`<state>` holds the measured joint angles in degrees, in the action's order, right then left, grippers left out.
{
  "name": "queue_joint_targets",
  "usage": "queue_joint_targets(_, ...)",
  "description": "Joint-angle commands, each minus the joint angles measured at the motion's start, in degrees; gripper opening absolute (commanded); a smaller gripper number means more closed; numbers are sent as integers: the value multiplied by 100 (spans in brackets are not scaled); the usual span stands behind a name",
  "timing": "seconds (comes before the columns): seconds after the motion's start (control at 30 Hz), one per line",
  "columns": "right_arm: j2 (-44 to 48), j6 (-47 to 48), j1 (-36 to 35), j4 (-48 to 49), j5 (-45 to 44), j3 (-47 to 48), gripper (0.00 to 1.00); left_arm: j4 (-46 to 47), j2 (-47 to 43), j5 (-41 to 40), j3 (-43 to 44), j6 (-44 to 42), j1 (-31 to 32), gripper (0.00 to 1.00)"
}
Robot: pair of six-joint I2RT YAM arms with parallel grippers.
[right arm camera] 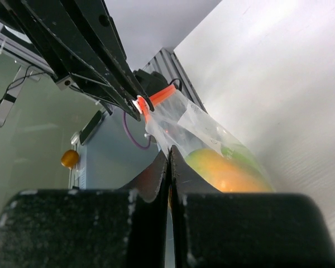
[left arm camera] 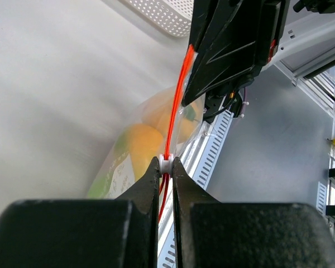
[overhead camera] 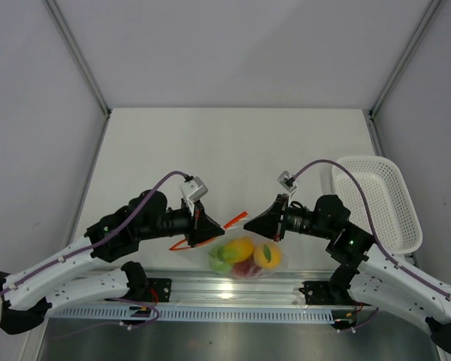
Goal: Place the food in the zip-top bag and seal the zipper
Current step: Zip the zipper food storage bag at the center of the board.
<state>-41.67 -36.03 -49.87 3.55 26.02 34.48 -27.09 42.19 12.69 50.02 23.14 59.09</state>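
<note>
White-shelled left arm (overhead camera: pixel 60 267) and right arm (overhead camera: pixel 406 282), black joints, purple cable (overhead camera: pixel 164 180) off each wrist, little red marks (overhead camera: pixel 105 226), matte-black fingers (left arm camera: pixel 145 192).

One zip-top bag (overhead camera: pixel 253 242), four toy fruits (overhead camera: pixel 240 249) inside it, and one white mesh basket (overhead camera: pixel 364 159).

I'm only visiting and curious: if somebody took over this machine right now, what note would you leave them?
Left end effector: shut on the white tab of the zipper.
Right end effector: shut on the zip-top bag at the zipper's far end.
Done: the food is inside the bag, which is held between both.
Left: run the tab along to seal it. How far it is sealed can't be told.
</note>
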Motion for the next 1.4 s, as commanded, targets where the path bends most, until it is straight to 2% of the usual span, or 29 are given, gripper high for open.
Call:
queue_joint_targets(0.0,326,-62,109,181,-325,15,0,-235,-159,-91,-10,-108,15,1)
queue_joint_targets(0.3,782,-185,425,-152,-765,-55,0,-525,-431,-249,-54,-108,6,1)
queue_joint_targets(0.5,924,-273,724,-329,-729,-91,0,-657,-572,-363,-159,-99,6,1)
queue_joint_targets(0.73,1064,-387,1031,-865,-976,-55,0,-885,-870,-714,-291,24,6,0)
queue_joint_targets(0.83,1003,-370,1119,-743,-714,-90,0,-965,-1011,-733,-344,7,6,1)
queue_joint_targets(1.0,538,-54,1137,-31,737,14,1,-877,-1029,-452,-361,-107,6,1)
queue_joint_targets(1.03,459,16,1128,-82,825,93,9,-868,-1020,-425,-353,-116,6,1)
queue_joint_targets(1.07,293,235,1128,-274,947,294,33,-842,-1003,-390,-318,-134,6,1)
queue_joint_targets(1.17,-7,631,1120,-679,1089,777,53,-798,-959,-311,-282,-151,6,0)
queue_joint_targets(1.23,-314,983,1128,-899,1229,998,59,-763,-915,-223,-274,-160,6,1)
queue_joint_targets(1.37,-780,1379,1154,-892,1265,1368,62,-719,-862,-162,-256,-125,6,1)
